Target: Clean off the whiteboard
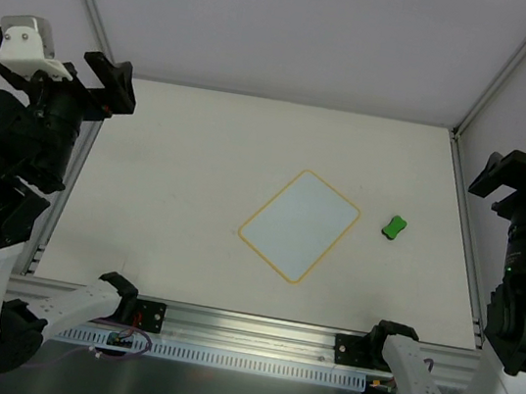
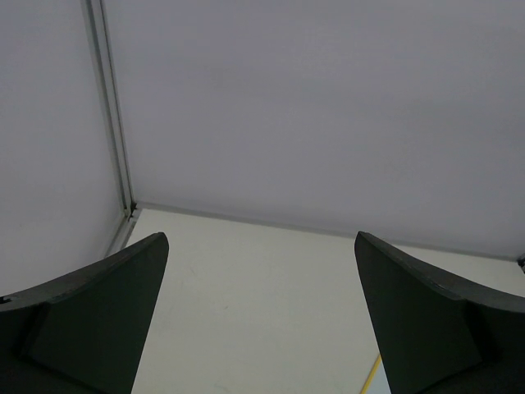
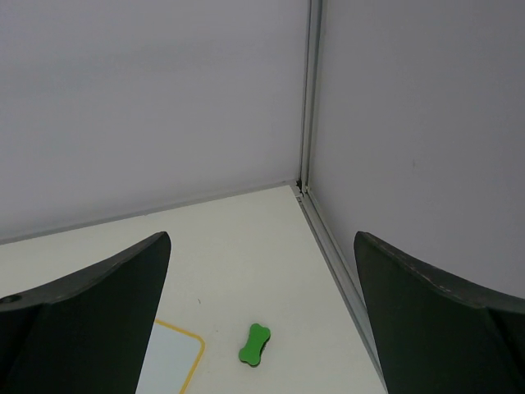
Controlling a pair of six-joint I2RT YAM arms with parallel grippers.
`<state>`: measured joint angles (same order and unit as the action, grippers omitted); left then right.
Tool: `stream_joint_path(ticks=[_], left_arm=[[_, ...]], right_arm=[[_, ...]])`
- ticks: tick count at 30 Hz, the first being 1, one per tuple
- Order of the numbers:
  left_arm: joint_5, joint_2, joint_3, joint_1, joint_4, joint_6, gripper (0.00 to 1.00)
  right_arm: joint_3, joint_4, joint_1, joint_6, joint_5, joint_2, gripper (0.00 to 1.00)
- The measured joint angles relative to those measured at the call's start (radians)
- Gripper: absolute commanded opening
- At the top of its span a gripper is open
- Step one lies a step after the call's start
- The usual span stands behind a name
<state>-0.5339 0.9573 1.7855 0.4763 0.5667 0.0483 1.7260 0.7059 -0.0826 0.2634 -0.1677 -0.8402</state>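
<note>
The whiteboard (image 1: pixel 299 225) lies flat on the table right of the middle, turned diagonally, white with a yellow border and no writing that I can see. Its corner shows in the right wrist view (image 3: pixel 171 361), and a sliver of its border shows in the left wrist view (image 2: pixel 371 378). A small green bone-shaped eraser (image 1: pixel 394 228) lies on the table just right of the board, also in the right wrist view (image 3: pixel 254 345). My left gripper (image 1: pixel 111 85) is open and empty, raised at the far left. My right gripper (image 1: pixel 503 179) is open and empty, raised at the right edge.
The white table (image 1: pixel 198 168) is walled by white panels with aluminium posts (image 3: pixel 310 90) at the back corners. An aluminium rail (image 1: pixel 253 329) runs along the near edge, and side rails (image 1: pixel 465 237) line the table.
</note>
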Motion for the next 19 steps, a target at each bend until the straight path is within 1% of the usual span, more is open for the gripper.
stream_joint_path(ticks=[5, 19], left_arm=[[0.000, -0.033, 0.004, 0.000, 0.002, -0.006, 0.99], [0.005, -0.043, -0.034, 0.000, 0.016, -0.004, 0.99]], right_arm=[[0.000, -0.005, 0.014, 0.003, 0.030, 0.004, 0.99], [-0.018, -0.017, 0.015, 0.008, 0.058, 0.029, 0.99]])
